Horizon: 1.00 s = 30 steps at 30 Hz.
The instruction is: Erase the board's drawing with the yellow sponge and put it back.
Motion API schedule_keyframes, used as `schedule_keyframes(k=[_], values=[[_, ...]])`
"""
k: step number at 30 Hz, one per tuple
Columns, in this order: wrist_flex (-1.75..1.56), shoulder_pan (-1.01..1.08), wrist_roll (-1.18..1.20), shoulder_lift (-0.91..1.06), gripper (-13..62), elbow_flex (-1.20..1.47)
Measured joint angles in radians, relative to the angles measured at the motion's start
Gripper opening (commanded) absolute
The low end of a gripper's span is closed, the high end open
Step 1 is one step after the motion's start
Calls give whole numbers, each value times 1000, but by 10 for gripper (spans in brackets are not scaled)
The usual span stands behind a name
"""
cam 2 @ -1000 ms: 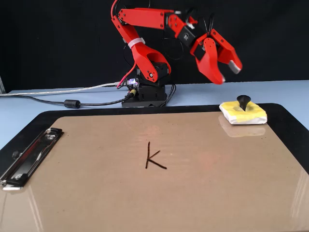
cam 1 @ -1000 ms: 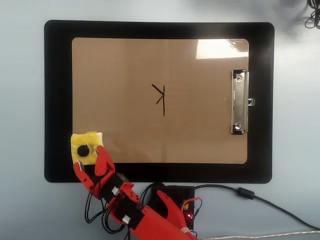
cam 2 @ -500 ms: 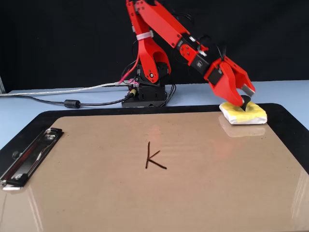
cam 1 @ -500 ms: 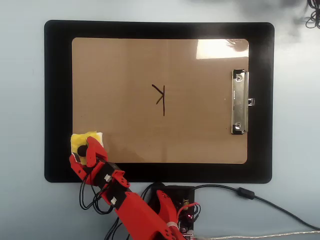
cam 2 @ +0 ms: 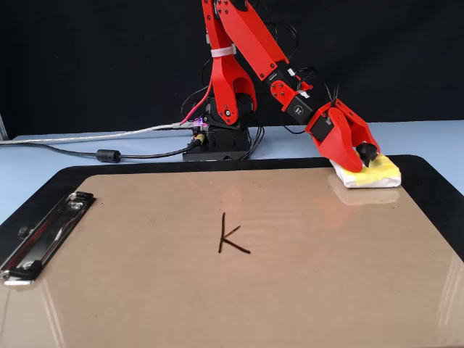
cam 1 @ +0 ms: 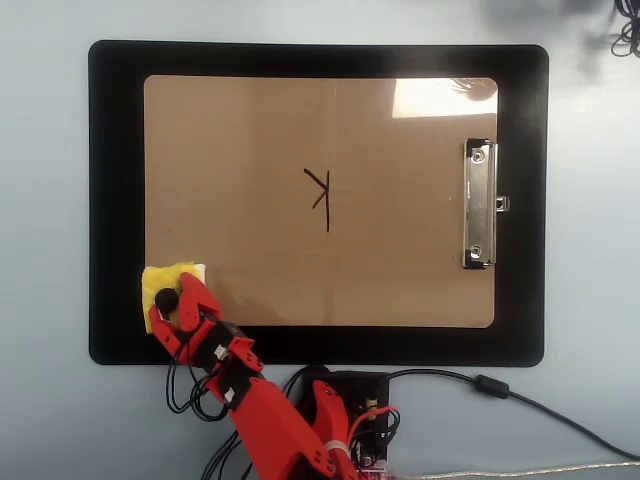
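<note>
The brown board [cam 1: 400,270] [cam 2: 326,283] lies on a black mat, and the drawing [cam 1: 320,198] [cam 2: 230,236], a small black "K", sits near the board's middle. At the board's lower left corner in the overhead view, far right in the fixed view, rests the yellow sponge [cam 1: 163,277] [cam 2: 380,172]. My red gripper [cam 1: 176,306] [cam 2: 362,154] is down on the sponge, its jaws drawn together at the black knob in the sponge's centre. Part of the sponge is hidden under the gripper in the overhead view.
A black mat [cam 1: 115,200] [cam 2: 435,190] frames the board. The silver clip [cam 1: 479,203] [cam 2: 42,233] is at the board's end away from the sponge. The arm's base [cam 1: 345,400] [cam 2: 221,141] and its cables [cam 2: 109,154] lie on the pale blue table just off the mat's edge.
The gripper came down from above the sponge onto it, and its jaws went from wide open to closed on the knob. The sponge, board and drawing stayed in place.
</note>
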Motion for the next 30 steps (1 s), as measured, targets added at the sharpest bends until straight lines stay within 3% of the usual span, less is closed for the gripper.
schedule_keyframes(k=[5, 8, 20, 26, 30], values=[[-21, 2, 0, -15, 64, 0], [-25, 20, 0, -15, -80, 0], [94, 155, -94, 69, -80, -92], [862, 419, -204, 396, -80, -411], [1272, 810, -173, 439, -80, -526]])
